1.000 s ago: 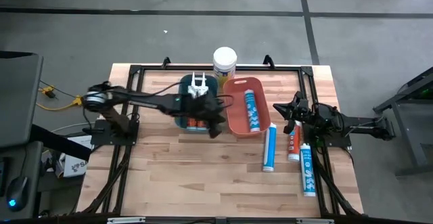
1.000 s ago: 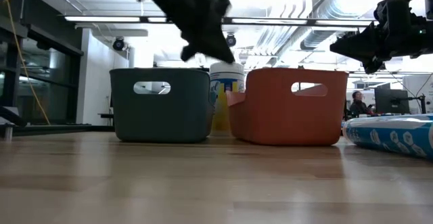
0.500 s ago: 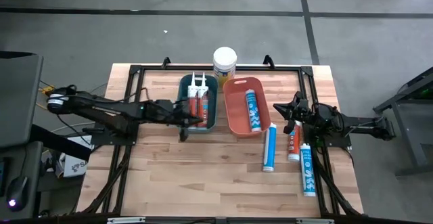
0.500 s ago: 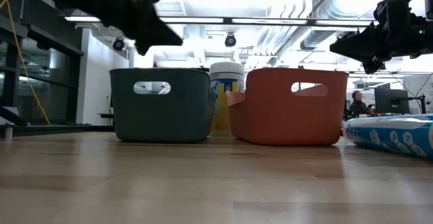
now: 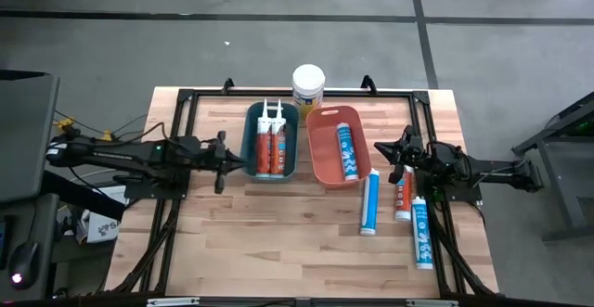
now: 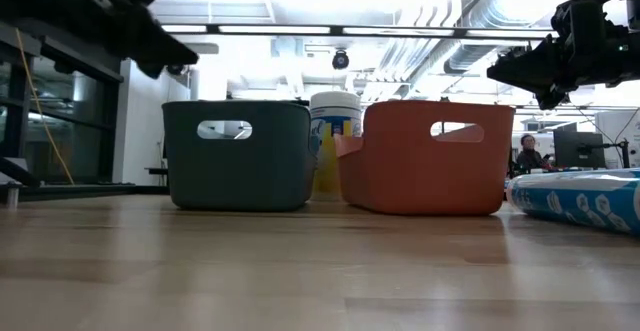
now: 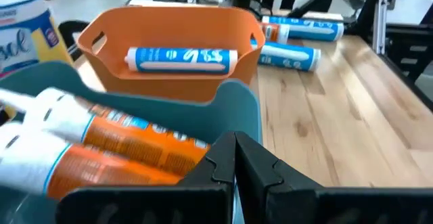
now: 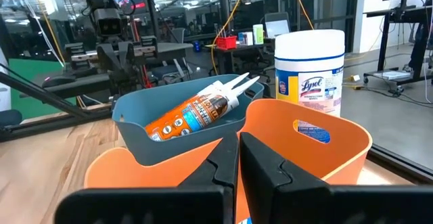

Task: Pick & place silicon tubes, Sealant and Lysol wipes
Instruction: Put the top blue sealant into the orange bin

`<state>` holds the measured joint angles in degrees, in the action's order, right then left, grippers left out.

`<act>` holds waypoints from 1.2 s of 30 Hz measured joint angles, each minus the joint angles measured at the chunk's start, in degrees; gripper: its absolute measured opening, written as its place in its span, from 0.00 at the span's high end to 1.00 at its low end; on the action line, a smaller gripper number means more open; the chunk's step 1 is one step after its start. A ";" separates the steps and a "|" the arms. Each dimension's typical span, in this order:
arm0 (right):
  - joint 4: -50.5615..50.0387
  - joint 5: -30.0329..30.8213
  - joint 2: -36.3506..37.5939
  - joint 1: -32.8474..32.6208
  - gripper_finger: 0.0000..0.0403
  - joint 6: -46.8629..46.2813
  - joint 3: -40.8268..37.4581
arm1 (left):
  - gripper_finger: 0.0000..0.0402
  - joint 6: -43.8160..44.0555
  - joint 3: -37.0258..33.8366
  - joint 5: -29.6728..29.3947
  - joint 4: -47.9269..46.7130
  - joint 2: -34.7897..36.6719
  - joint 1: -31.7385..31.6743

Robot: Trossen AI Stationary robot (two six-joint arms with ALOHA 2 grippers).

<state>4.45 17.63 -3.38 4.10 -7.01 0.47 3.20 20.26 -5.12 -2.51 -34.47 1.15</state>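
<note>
The Lysol wipes, a round canister with a white lid, stand upright at the table's far edge behind the two bins; they also show in the right wrist view. Two orange sealant tubes lie in the teal bin. One blue silicone tube lies in the orange bin. Two blue tubes and a red one lie on the table at the right. My left gripper is shut and empty just left of the teal bin. My right gripper is shut and empty, above the table right of the orange bin.
A black frame runs around the table's work area. Bare wood lies in front of the bins. A person sits in the room far behind the table.
My left gripper has drawn back from above the two bins toward the table's left edge and now stands left of the teal bin. The two orange tubes in the teal bin have come into plain view. My right arm has kept still.
</note>
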 joint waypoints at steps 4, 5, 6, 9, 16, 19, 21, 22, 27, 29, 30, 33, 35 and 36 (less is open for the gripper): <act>0.00 0.00 0.02 -0.02 0.97 -0.02 0.02 | 1.00 -1.73 -0.21 0.06 -4.15 5.35 0.00; 0.00 -0.01 0.01 -0.01 0.97 -0.01 0.00 | 1.00 -1.99 -0.16 0.14 -4.36 6.35 0.00; 0.00 -0.02 0.02 0.00 0.97 0.00 0.02 | 1.00 -2.29 -0.14 0.26 -4.85 7.30 0.00; 0.00 -0.01 0.02 -0.02 0.97 0.00 0.01 | 1.00 -3.06 -0.14 0.38 -4.80 8.34 0.00; 0.00 0.00 0.02 -0.01 0.97 0.00 0.01 | 1.00 -3.02 -0.14 -0.62 -4.94 7.70 0.00; 0.00 -0.02 0.02 -0.02 0.97 0.00 0.00 | 1.00 -2.99 -0.14 -0.63 -4.98 7.64 0.00; 0.00 0.00 0.02 -0.02 0.97 0.00 0.00 | 1.00 -2.99 -0.14 -0.60 -4.98 7.64 0.00; 0.00 -0.02 0.02 0.00 0.97 0.00 0.00 | 1.00 -2.99 -0.14 -0.60 -4.98 7.62 0.00; 0.00 -0.01 0.02 0.00 0.97 0.00 0.01 | 1.00 -2.97 -0.14 -0.58 -4.98 7.62 0.00; 0.00 -0.02 0.02 0.00 0.97 0.00 0.02 | 1.00 -2.97 -0.14 -0.58 -4.96 7.62 0.00; 0.00 -0.02 0.02 -0.02 0.97 0.00 0.00 | 1.00 -2.92 -0.14 -0.59 -4.92 7.62 0.00; 0.00 0.00 0.02 0.00 0.97 -0.02 0.02 | 1.00 6.82 -0.14 -3.18 -1.45 7.55 0.02; 0.00 -0.01 0.02 -0.01 0.97 0.00 0.01 | 1.00 12.64 -0.03 -4.71 -0.60 7.64 -0.02; 0.00 0.00 0.02 0.00 0.97 -0.01 0.01 | 1.00 14.46 -0.03 -5.01 -0.67 7.64 -0.03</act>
<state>4.45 17.63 -3.36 4.10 -7.01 0.48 17.66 20.23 -10.13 -3.18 -26.83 1.12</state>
